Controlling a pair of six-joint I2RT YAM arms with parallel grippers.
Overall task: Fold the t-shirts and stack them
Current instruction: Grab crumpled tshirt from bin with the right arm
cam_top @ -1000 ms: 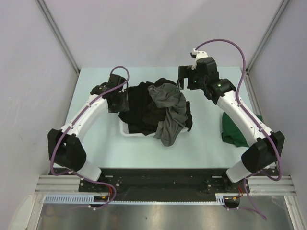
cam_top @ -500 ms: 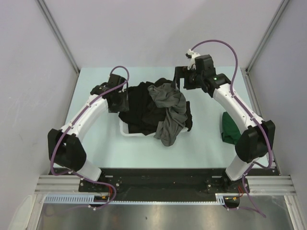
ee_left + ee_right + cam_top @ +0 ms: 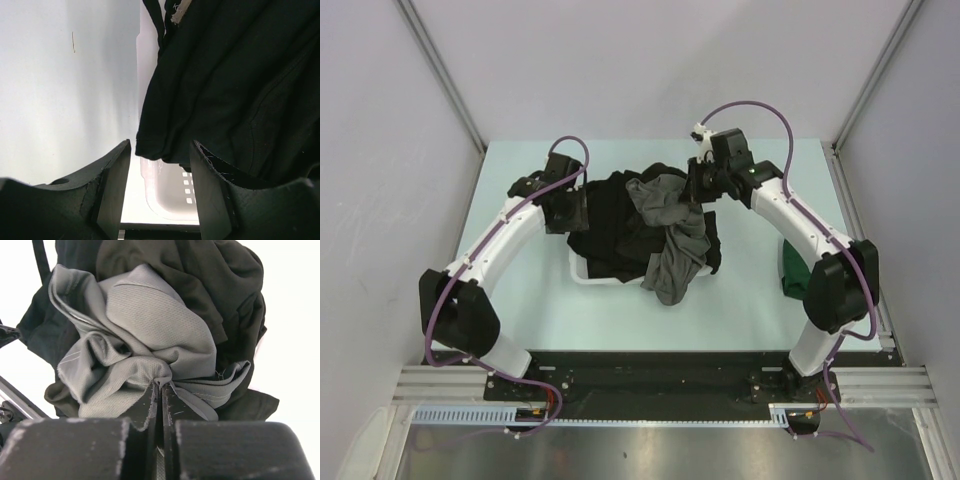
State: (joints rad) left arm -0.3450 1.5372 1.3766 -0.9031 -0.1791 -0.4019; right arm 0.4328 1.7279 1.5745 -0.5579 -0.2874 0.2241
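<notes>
Clamped shut with the right gripper (image 3: 161,385) on a bunched ridge of the charcoal grey t-shirt (image 3: 145,325), jaws all but meeting, only a thin pinch of cloth nipped between the tips. Judged as the start of a lift: hold taken at the far right of the heap, high on the crumple, so as to draw this one shirt clear of the rest. Seen from above reaching in from the right, over the far side of the pile.

Next by size, the pale green table (image 3: 620,320), bare along its near edge, most likely meant as the folding ground. At its centre, the white plastic basket (image 3: 582,274), largely buried, with only the near left corner showing from above and a perforated wall in the left wrist view. Heaped in and over it, the black t-shirts (image 3: 615,225), tangled, unfolded, spilling past the rim on the left. Draped across them and hanging over the near right side, the grey one, topmost and so the sensible first pick. Well apart on the right, near the right arm's base, a dark green t-shirt (image 3: 796,268), partly hidden behind the arm; whether folded, impossible to tell.

Parked at the far left of the basket, the left gripper (image 3: 160,150), jaws about half parted, gripping nothing, a black hem hanging just past the tips. Probably held ready to take a second corner of the grey shirt once clear of the heap. No folding yet done on the heap.
</notes>
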